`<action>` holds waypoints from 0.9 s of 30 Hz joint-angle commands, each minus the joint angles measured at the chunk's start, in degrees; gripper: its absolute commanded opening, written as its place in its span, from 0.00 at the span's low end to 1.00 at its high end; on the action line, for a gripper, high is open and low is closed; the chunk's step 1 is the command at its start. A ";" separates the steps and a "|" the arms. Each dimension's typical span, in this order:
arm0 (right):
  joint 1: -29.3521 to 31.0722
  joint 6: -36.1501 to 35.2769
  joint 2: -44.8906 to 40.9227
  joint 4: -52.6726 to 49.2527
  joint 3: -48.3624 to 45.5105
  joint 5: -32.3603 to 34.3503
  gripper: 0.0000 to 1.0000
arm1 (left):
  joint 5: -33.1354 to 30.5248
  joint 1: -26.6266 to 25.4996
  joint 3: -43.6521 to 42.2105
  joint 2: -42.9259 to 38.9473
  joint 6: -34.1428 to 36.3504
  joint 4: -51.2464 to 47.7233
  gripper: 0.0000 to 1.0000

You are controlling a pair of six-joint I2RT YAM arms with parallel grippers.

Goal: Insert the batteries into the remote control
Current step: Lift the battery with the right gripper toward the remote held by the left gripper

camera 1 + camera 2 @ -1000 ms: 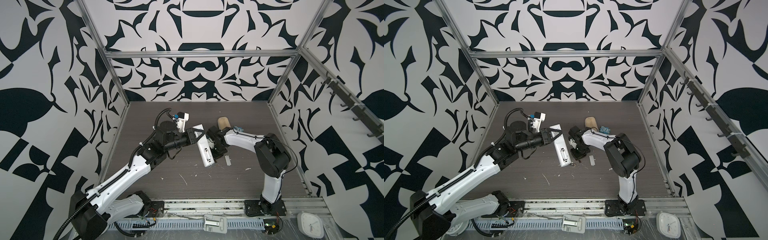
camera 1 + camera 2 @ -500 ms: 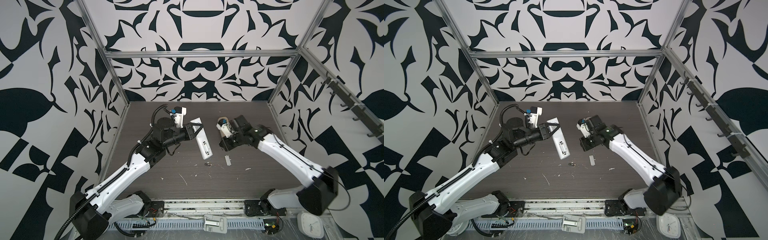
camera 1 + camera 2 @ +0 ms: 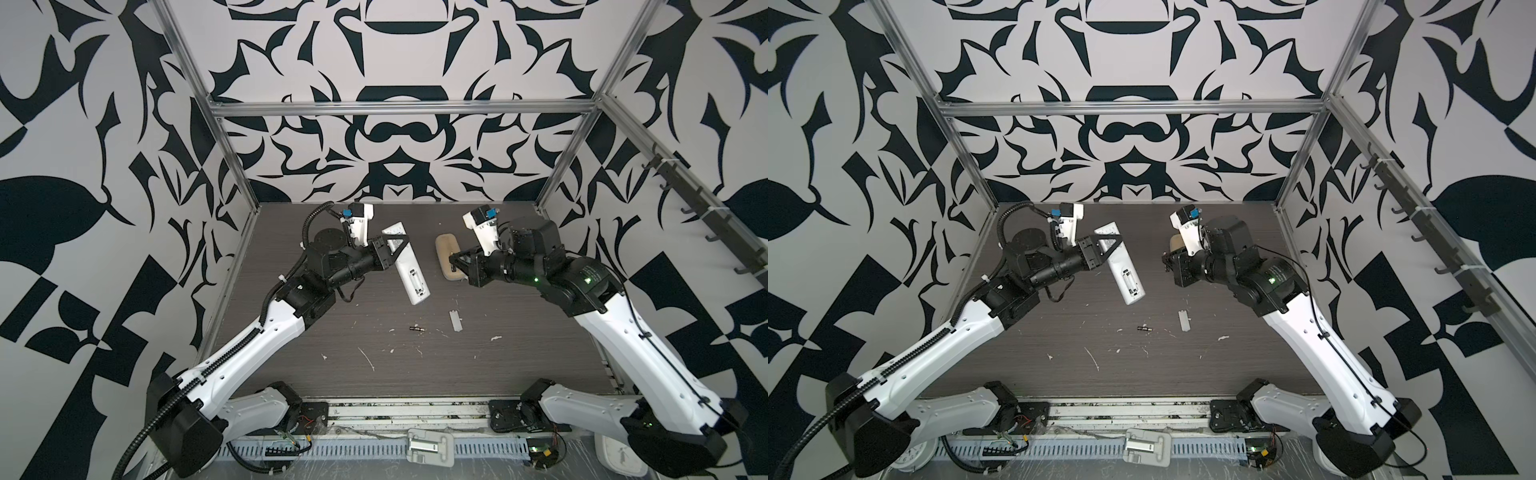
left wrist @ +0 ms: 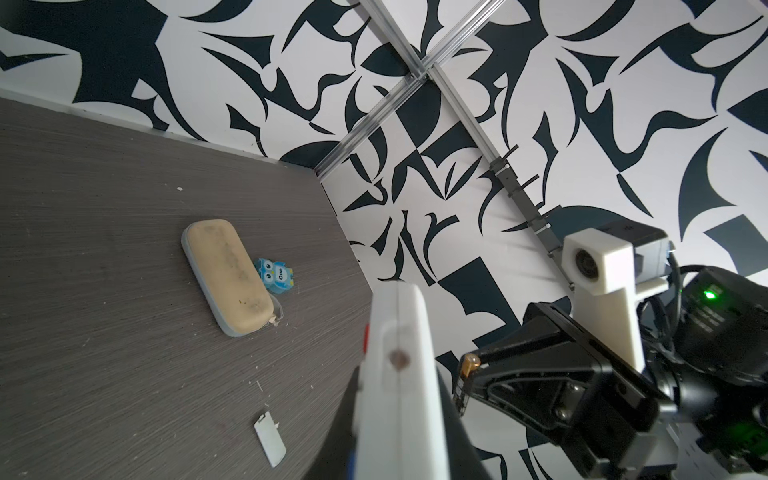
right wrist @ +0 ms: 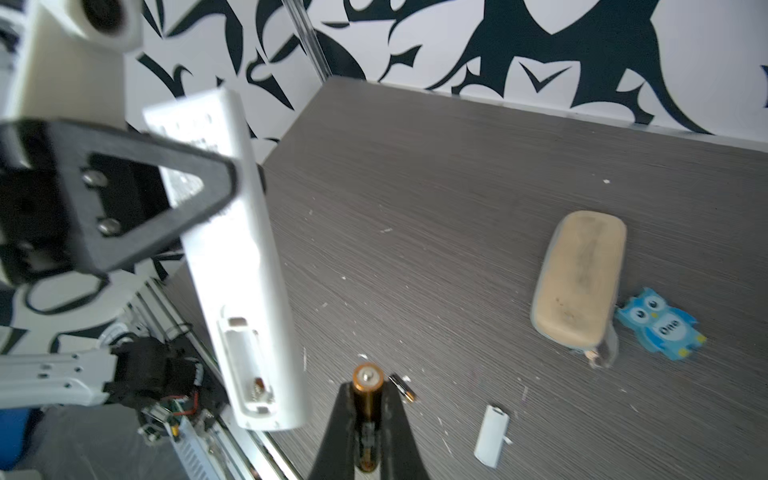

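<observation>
Your left gripper (image 3: 395, 248) is clamped on the remote control (image 3: 409, 272), holding it in the air left of centre. The remote's long axis runs far to near, near end lower, plain back turned toward the right arm (image 3: 648, 345). Its open battery bay (image 5: 245, 361) sits at that near, lower end; a spring (image 5: 258, 384) shows inside and the slot in view looks empty. Your right gripper (image 5: 367, 392) is closed on one battery (image 5: 367, 384), whose metal button end sticks out past the fingertips (image 5: 338, 415). It hangs right of the remote, apart from it, near the beige case (image 3: 446, 253). So the bay lies left of the held battery and a little nearer, and the right arm is the one to close that gap. The battery seems to point roughly along the bay's length, so it likely needs little turning to match. The second battery (image 3: 416, 328) lies on the table (image 3: 332, 332) near the middle, the small cover (image 3: 456, 321) just to its right.
</observation>
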 commanded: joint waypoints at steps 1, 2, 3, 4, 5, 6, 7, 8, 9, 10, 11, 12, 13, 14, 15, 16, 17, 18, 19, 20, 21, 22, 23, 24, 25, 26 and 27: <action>1.23 5.56 0.25 9.47 -0.68 -2.41 0.00 | -1.33 0.22 0.64 0.24 -1.64 6.05 0.00; 1.65 5.42 0.35 10.03 -0.80 -2.46 0.00 | -1.47 0.22 0.53 0.22 -1.76 6.16 0.00; 1.92 5.46 0.22 10.73 -0.98 -2.57 0.00 | -1.47 0.22 0.63 0.25 -1.80 5.91 0.00; 2.13 5.61 0.06 11.48 -1.32 -2.79 0.00 | -1.45 0.22 0.73 0.28 -1.80 5.56 0.00; 2.37 5.75 -0.08 12.07 -1.58 -3.06 0.00 | -1.61 0.22 0.82 0.20 -1.80 5.51 0.00; 2.79 5.71 -0.17 12.58 -2.07 -3.36 0.00 | -1.90 0.22 0.68 0.14 -1.80 5.73 0.00; 3.26 5.49 -0.26 12.99 -2.42 -3.41 0.00 | -2.10 0.22 0.57 0.03 -1.89 5.82 0.00; 3.91 4.81 -0.18 13.08 -2.65 -3.20 0.00 | -2.31 0.22 0.58 0.05 -1.98 5.83 0.00; 4.72 3.98 -0.09 12.72 -2.67 -2.33 0.00 | -2.27 0.22 0.69 0.03 -2.07 5.68 0.00; 5.19 3.44 0.00 12.24 -2.61 -1.55 0.00 | -2.20 0.22 0.81 0.12 -2.14 5.45 0.00; 5.56 2.95 0.17 12.18 -2.51 -1.21 0.00 | -2.18 0.22 1.08 0.11 -2.30 4.68 0.00; 5.64 2.74 0.26 12.25 -2.44 -1.10 0.00 | -2.31 0.22 1.43 0.11 -2.31 3.74 0.00; 5.89 2.69 0.39 12.57 -2.47 -1.15 0.00 | -2.47 0.22 1.66 0.07 -2.39 3.04 0.00; 6.16 2.56 0.50 12.92 -2.57 -1.19 0.00 | -2.71 0.22 1.63 -0.14 -2.42 2.55 0.00; 6.59 2.40 0.67 13.17 -2.72 -1.03 0.00 | -3.08 0.22 1.71 -0.29 -2.50 2.05 0.00; 6.93 2.30 0.78 13.50 -2.95 -1.01 0.00 | -3.30 0.21 1.73 -0.46 -2.42 1.71 0.00; 7.36 2.24 0.72 14.03 -3.32 -0.94 0.00 | -3.65 0.22 1.74 -0.57 -2.42 1.52 0.00; 7.92 2.24 0.78 14.52 -3.73 -0.84 0.00 | -3.96 0.22 1.71 -0.61 -2.40 1.38 0.00; 8.17 2.33 0.79 14.80 -4.03 -0.67 0.00 | -4.13 0.22 1.72 -0.78 -2.42 1.34 0.00; 8.65 2.30 0.79 14.96 -4.39 -0.58 0.00 | -4.17 0.22 1.71 -0.78 -2.42 1.45 0.00; 8.96 2.20 0.87 15.14 -4.71 -0.51 0.00 | -4.20 0.22 1.71 -0.77 -2.50 1.42 0.00; 9.30 2.17 0.87 15.27 -4.93 -0.42 0.00 | -4.22 0.22 1.79 -0.63 -2.51 1.46 0.00; 9.67 2.08 0.85 15.35 -5.31 -0.33 0.00 | -4.22 0.22 1.65 -0.63 -2.66 1.57 0.00; 9.96 2.04 0.87 15.48 -5.68 -0.23 0.00 | -4.16 0.22 1.50 -0.73 -2.83 1.84 0.00; 10.20 1.91 0.94 15.57 -5.95 -0.30 0.00 | -4.14 0.22 1.34 -0.71 -3.10 2.26 0.00; 10.38 1.88 1.04 15.51 -6.08 -0.31 0.00 | -4.18 0.22 1.19 -0.85 -3.22 2.55 0.00; 10.51 1.69 1.05 15.59 -6.28 -0.40 0.00 | -4.31 0.22 0.84 -0.99 -3.38 2.89 0.00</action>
